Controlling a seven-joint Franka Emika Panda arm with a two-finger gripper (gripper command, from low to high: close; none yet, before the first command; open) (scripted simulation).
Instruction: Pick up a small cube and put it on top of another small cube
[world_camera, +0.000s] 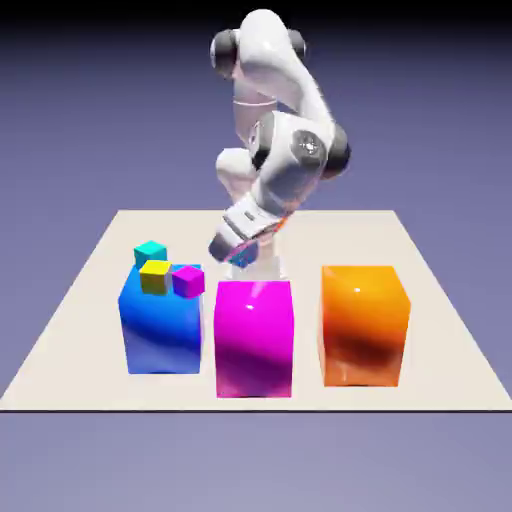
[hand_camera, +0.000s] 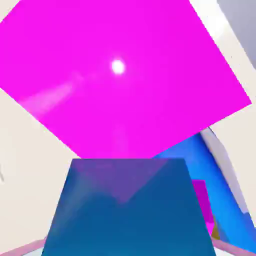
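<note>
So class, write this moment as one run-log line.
hand: shut on small blue cube | position: above pink block | cyan, yellow, purple cubes on blue block

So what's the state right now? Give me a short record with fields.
held: small blue-green cube, filling the lower middle of the hand view
fingers: shut on it
position: above the magenta block
on blue block: tiny cyan cube, yellow cube, purple cube
exterior view's right: orange block
stack: not yet made
</note>
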